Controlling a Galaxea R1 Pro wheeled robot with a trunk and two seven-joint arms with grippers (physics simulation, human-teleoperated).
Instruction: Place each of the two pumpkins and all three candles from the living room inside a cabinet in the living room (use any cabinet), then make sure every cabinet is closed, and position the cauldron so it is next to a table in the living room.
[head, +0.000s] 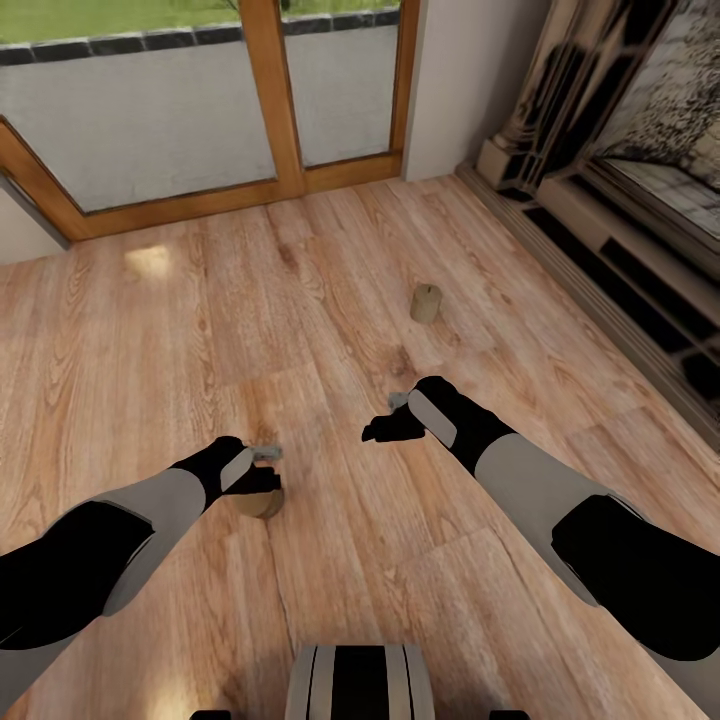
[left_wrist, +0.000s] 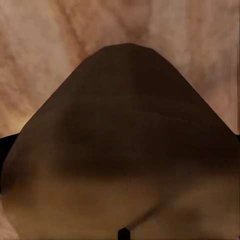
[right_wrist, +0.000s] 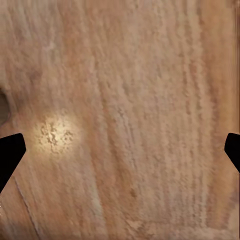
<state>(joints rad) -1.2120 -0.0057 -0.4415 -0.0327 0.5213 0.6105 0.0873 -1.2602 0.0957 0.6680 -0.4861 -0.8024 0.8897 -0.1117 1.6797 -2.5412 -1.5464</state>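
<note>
Under my left gripper (head: 262, 472) sits one tan candle (head: 262, 503) on the wooden floor. In the left wrist view this candle (left_wrist: 125, 150) looms very close between the fingers. A dark fingertip (left_wrist: 6, 142) shows far out at the edge, so the jaws stand wide around the candle. A second candle (head: 426, 303) stands upright on the floor further ahead, to the right. My right gripper (head: 385, 420) hovers open over bare floorboards, short of that candle, and its two fingertips (right_wrist: 10, 157) sit far apart.
A wood-framed glass door (head: 270, 90) spans the far side. A dark fireplace surround with a long hearth edge (head: 620, 300) runs along the right. My base (head: 360, 680) shows at the bottom of the head view.
</note>
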